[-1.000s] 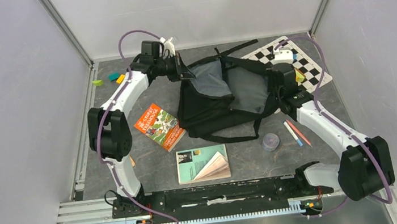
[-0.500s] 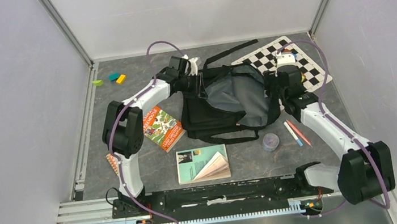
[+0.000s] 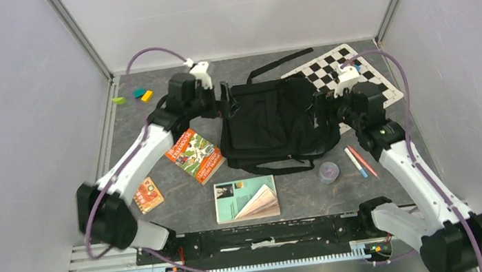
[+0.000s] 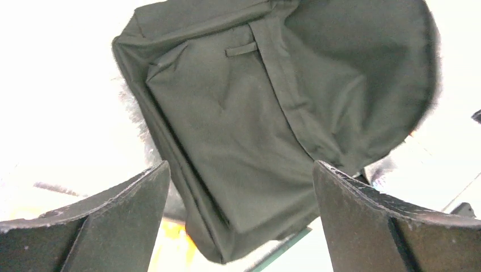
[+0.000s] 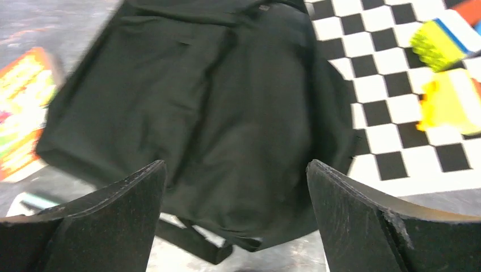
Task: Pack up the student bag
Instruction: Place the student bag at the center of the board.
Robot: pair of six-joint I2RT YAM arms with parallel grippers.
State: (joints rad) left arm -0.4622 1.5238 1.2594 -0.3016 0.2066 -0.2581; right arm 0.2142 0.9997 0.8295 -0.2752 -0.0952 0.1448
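Observation:
The student bag (image 3: 271, 122) is a large black fabric backpack that lies flat mid-table, its long straps trailing at the back and front. No lining shows. My left gripper (image 3: 224, 103) hovers at the bag's left edge, open and holding nothing. In the left wrist view the bag (image 4: 272, 113) fills the space beyond the spread fingers (image 4: 113, 221) of the left gripper (image 4: 241, 187). My right gripper (image 3: 318, 106) is at the bag's right edge, also open and holding nothing. The right wrist view shows the bag (image 5: 215, 113) beyond the wide right gripper (image 5: 235, 192).
An orange book (image 3: 193, 154) lies left of the bag and a teal open book (image 3: 246, 199) in front. A small round container (image 3: 328, 171) and pens (image 3: 359, 161) sit front right. A checkered mat (image 3: 374, 88) with yellow blocks (image 5: 448, 102) lies at the back right. An orange card (image 3: 147, 194) and small blocks (image 3: 139, 94) lie left.
Both grippers were shut on the bag's rim, holding its mouth open with grey lining showing. Both have opened and let go, and the bag has dropped flat.

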